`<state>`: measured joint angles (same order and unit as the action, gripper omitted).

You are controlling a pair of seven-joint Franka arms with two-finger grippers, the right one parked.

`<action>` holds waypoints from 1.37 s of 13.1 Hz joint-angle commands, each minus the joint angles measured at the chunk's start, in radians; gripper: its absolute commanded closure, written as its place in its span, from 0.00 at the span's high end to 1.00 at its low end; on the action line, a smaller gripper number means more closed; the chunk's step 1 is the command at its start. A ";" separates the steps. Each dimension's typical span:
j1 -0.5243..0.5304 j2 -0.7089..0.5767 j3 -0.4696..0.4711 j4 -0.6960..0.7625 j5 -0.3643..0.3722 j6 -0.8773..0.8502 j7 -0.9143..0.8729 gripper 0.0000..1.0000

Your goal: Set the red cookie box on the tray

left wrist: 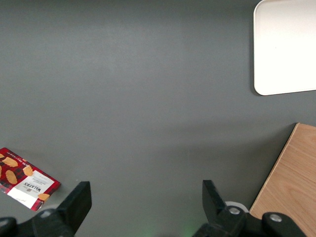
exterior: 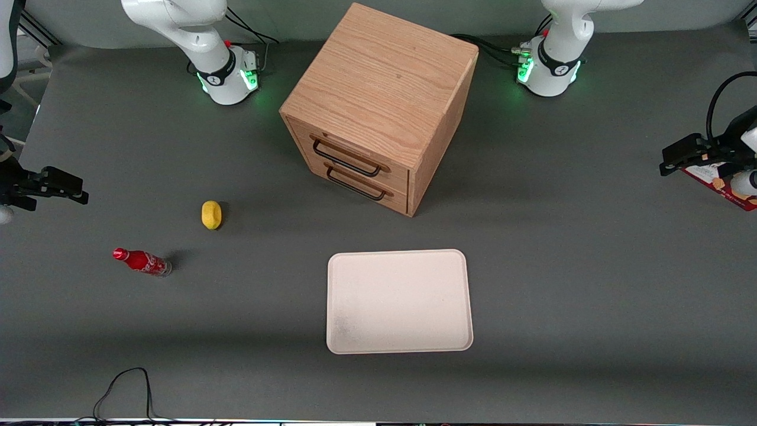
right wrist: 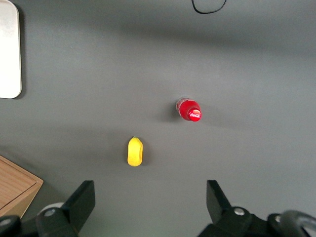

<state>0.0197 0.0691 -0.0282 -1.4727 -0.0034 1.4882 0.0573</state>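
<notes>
The red cookie box [exterior: 718, 183] lies flat on the grey table [exterior: 562, 266] at the working arm's end in the front view, partly under the gripper [exterior: 671, 163] hanging above it, well apart from the cream tray [exterior: 399, 300] that sits nearer the camera than the wooden drawer cabinet [exterior: 378, 106]. From the left wrist, the gripper [left wrist: 145, 200] has its fingers [left wrist: 79, 200] spread wide and holding nothing, the box [left wrist: 24, 178] lying just beside one finger and a corner of the tray [left wrist: 286, 47] well apart.
</notes>
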 commanded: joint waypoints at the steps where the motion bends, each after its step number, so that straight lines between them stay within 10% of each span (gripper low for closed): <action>1: 0.000 -0.009 0.002 -0.006 -0.003 -0.013 -0.019 1.00; 7: 0.046 -0.009 0.022 -0.004 0.002 -0.057 -0.022 1.00; 18: 0.639 0.125 0.024 -0.011 0.056 0.068 -0.019 1.00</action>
<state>0.5748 0.1611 0.0107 -1.4876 0.0375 1.5039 0.0533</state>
